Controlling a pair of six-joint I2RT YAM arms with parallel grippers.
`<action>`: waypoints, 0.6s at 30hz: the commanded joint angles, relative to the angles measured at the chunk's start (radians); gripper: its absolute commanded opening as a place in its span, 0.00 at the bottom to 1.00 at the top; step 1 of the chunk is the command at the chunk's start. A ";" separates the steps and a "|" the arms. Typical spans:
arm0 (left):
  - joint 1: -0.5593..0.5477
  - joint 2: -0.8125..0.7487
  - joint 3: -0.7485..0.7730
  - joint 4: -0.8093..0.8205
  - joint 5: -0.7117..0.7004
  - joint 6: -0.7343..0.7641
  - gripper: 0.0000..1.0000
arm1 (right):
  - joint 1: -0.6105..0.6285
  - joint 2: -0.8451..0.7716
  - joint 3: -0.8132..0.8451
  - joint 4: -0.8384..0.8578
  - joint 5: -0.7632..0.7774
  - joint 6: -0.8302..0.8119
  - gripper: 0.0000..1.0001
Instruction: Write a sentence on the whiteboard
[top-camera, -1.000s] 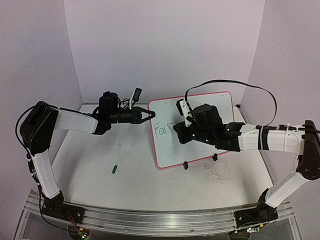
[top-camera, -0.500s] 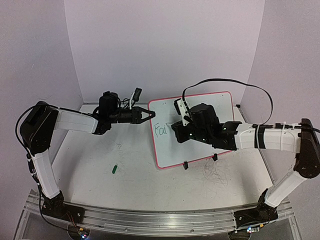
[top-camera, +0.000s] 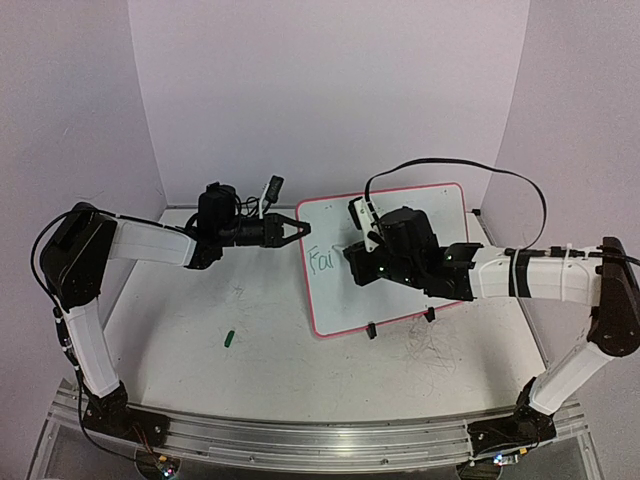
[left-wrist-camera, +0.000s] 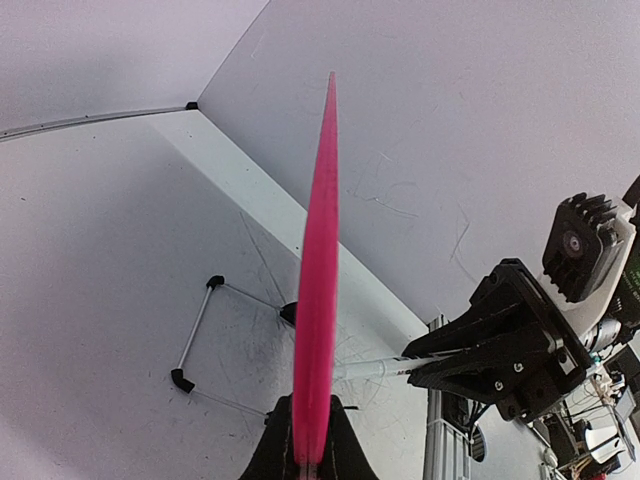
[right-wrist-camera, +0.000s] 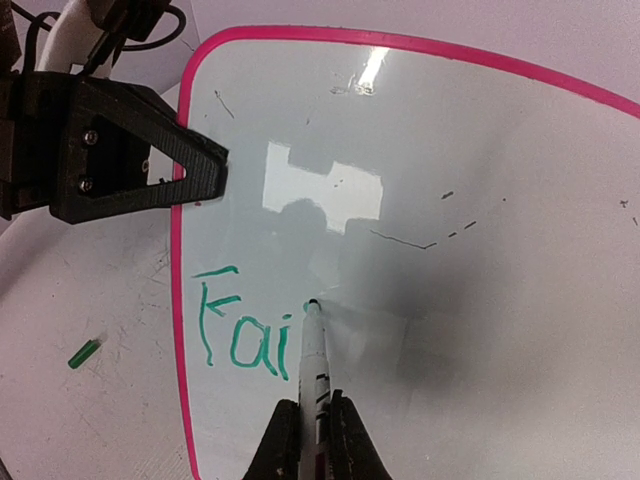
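The whiteboard (top-camera: 340, 292) stands tilted at the back of the table, white with a pink frame. My left gripper (top-camera: 300, 229) is shut on its left edge; the left wrist view shows that pink edge (left-wrist-camera: 318, 300) running up from between the jaws of the left gripper (left-wrist-camera: 308, 452). My right gripper (right-wrist-camera: 315, 412) is shut on a white marker (right-wrist-camera: 313, 350), whose tip touches the board just right of the green letters "Fai" (right-wrist-camera: 240, 335). From above, the right wrist hides the marker, and the sentence (top-camera: 320, 261) shows only those letters.
A green marker cap (top-camera: 229, 338) lies on the scuffed tabletop, left of the board. Two black clip feet (top-camera: 371, 329) hold the board's lower edge. Its wire stand (left-wrist-camera: 195, 335) rests behind it. Side and back walls close the table in.
The right wrist and marker have shifted slightly left and up along the board. The left arm and the board have not moved. The writing still reads "Fai".
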 joint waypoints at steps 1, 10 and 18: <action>-0.012 0.011 0.042 -0.018 -0.003 0.010 0.00 | 0.000 0.002 -0.007 0.015 0.034 0.000 0.00; -0.012 0.008 0.040 -0.019 -0.004 0.010 0.00 | 0.002 -0.018 -0.058 0.001 0.017 0.018 0.00; -0.013 0.009 0.043 -0.019 -0.004 0.010 0.00 | 0.001 -0.036 -0.093 -0.008 0.002 0.038 0.00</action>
